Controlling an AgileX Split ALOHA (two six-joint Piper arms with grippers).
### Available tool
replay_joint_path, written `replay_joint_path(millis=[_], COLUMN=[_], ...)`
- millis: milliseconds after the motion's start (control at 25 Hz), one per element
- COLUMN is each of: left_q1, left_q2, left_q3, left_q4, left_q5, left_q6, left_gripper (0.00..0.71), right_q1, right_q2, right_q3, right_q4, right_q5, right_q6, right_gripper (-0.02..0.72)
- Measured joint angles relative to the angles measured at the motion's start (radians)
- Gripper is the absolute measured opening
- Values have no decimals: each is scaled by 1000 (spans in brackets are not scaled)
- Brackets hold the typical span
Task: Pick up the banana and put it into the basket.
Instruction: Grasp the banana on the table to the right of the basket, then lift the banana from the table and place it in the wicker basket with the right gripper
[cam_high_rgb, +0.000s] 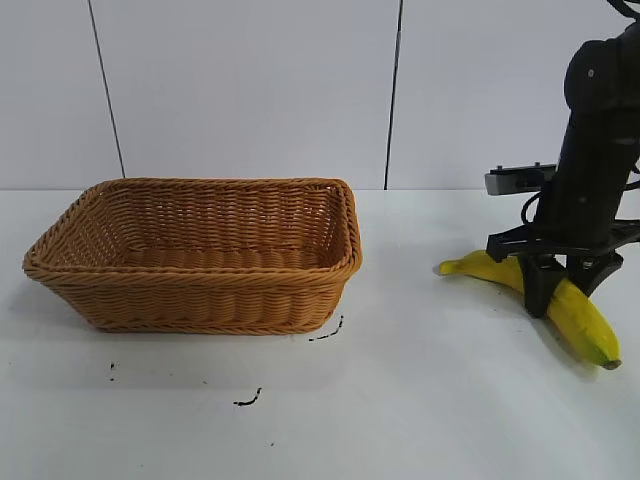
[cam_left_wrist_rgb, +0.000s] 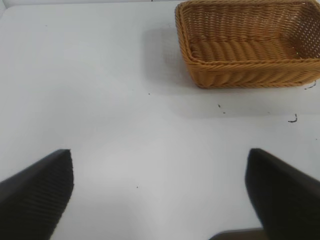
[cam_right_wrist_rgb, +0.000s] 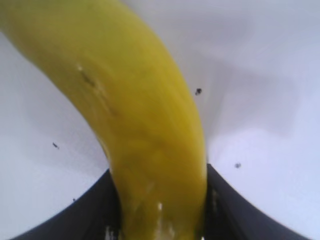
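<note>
The right gripper (cam_high_rgb: 556, 290) points straight down at the right side of the table (cam_high_rgb: 420, 400), its dark fingers (cam_right_wrist_rgb: 97, 210) pressed against both flanks of the banana (cam_high_rgb: 575, 310) — clamped on it near the middle of its length. The banana lies aslant under the hand, its yellow tapered end towards the basket (cam_high_rgb: 200, 255) and its greenish, dark-tipped end nearer the front edge. Whether it has left the tabletop cannot be told from these views. The basket stands well apart to the left, empty as far as its interior shows.

The banana is likely light, firm enough to keep its curve when lifted by the middle, yet soft under the peel — a hard squeeze would bruise it. The skin is smooth and slightly waxy, so it could swivel between flat pads; a hold at the thick middle, where the grip now sits, should keep the two ends balanced. It looks more than half as long as the basket, so it probably needs to go in lengthwise.

The basket is stiff tan wicker with flared sides, a braided rim and a ribbed floor. The table is matte white with a few dark specks.

The left gripper (cam_left_wrist_rgb: 160, 200) is parked over bare table with its ribbed dark fingers wide apart.
</note>
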Motion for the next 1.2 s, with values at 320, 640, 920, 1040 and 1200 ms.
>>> replay_joint_path(millis=[320,640,920,1040,1200], left_q1=[0,0,0,0,0], left_q2=[0,0,0,0,0], left_q3=[0,0,0,0,0], left_q4=[0,0,0,0,0], left_q5=[0,0,0,0,-1], left_q6=[0,0,0,0,0], left_gripper=[693,693,693,693,693], right_q1=[3,103,285,361,446], right_q2=[-47,-71,-71,-71,-71], right_q3=[-224,-289,-345,-369,-390], right_q4=[16,0,-8,-28,-41], right_q5=[78,83,84,84,33], right_q6=[4,3,-26,-37,-56], right_gripper=[287,287,287,287,287])
